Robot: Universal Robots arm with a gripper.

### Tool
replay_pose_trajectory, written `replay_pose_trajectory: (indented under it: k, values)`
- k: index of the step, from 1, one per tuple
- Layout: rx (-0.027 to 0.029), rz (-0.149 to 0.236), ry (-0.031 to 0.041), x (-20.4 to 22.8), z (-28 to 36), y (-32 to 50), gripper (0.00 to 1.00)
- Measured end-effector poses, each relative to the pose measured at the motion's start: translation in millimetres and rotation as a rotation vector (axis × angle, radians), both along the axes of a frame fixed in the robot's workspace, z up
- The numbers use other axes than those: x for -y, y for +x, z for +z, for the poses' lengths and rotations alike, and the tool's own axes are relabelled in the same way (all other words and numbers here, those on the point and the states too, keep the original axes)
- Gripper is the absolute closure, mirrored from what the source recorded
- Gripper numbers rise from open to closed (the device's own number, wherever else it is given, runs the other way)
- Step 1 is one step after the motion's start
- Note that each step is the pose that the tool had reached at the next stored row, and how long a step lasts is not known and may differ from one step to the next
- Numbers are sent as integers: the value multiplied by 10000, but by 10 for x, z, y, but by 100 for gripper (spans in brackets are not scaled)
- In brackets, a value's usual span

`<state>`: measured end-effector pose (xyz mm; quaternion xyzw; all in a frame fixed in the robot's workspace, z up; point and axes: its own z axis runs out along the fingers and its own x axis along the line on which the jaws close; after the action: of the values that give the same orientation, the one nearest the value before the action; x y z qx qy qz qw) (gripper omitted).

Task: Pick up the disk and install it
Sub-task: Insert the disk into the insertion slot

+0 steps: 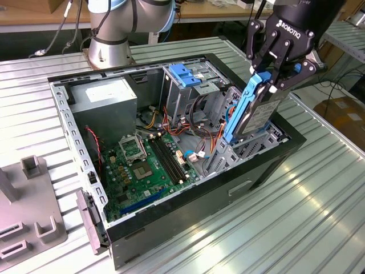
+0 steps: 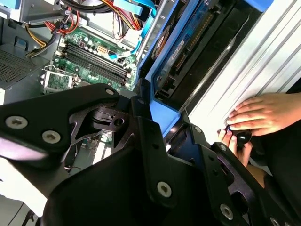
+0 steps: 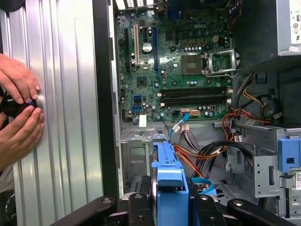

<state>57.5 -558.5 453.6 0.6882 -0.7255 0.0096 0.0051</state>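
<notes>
The disk (image 1: 255,114), a grey drive in a bright blue side-rail frame, stands on edge and slightly tilted over the open computer case (image 1: 171,231), at the case's end on the exterior view's right. Its lower end dips among the metal bays and cables there. My black gripper (image 1: 274,81) is shut on the disk's upper end. In both wrist views the blue frame (image 3: 168,176) runs out from between the fingers (image 3: 141,205). In the second wrist view the disk (image 2: 200,52) shows its dark body above the blue rail and the gripper (image 2: 169,128).
Inside the case lie a green motherboard (image 1: 145,168), a grey power supply (image 1: 105,105), a metal drive cage with a blue bracket (image 1: 185,74) and loose cables (image 3: 202,155). A person's hands (image 3: 19,108) rest on the ribbed table beside the case. Grey fixtures (image 1: 28,211) stand at the exterior view's left.
</notes>
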Motion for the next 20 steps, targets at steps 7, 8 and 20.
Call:
replay_pose_trajectory:
  k: [7,8,20]
  values:
    - [-2,194,1,11,-106,-7,63]
    - [-2,195,0,12,-119,-7,63]
    - [-18,196,0,17,-186,-7,63]
